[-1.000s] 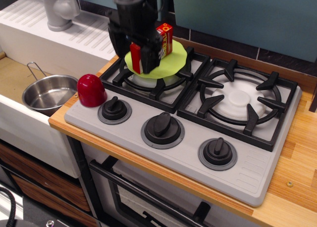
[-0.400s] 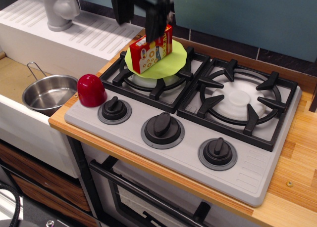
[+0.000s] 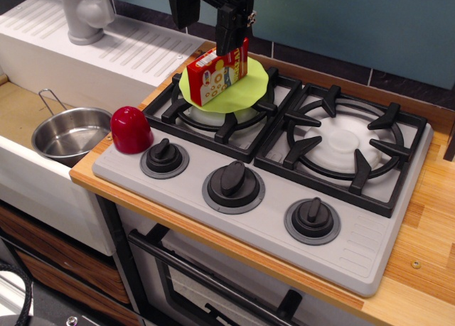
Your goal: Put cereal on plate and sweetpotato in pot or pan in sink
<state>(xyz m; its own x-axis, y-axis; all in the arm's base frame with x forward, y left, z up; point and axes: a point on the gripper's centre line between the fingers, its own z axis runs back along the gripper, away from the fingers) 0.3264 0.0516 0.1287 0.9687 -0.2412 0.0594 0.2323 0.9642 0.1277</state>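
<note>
The red cereal box [image 3: 215, 75] stands on the lime-green plate [image 3: 247, 91], which rests on the back-left stove burner. My gripper [image 3: 206, 35] hangs just above the box, open and empty, its right finger close over the box's top edge. The dark-red sweetpotato [image 3: 131, 129] sits on the stove's front-left corner, beside the leftmost knob. The shiny steel pot [image 3: 71, 133] stands empty in the sink [image 3: 18, 109] to the left, its wire handle pointing to the back.
A grey faucet [image 3: 85, 13] stands on the ribbed white drainboard [image 3: 135, 52] behind the sink. The stove has two black grates [image 3: 348, 145] and three knobs [image 3: 233, 180] along its front. A wooden counter [image 3: 426, 226] lies to the right.
My gripper has let go of the cereal box and risen off it. The box now stands free on the plate. The sweetpotato and pot have not moved.
</note>
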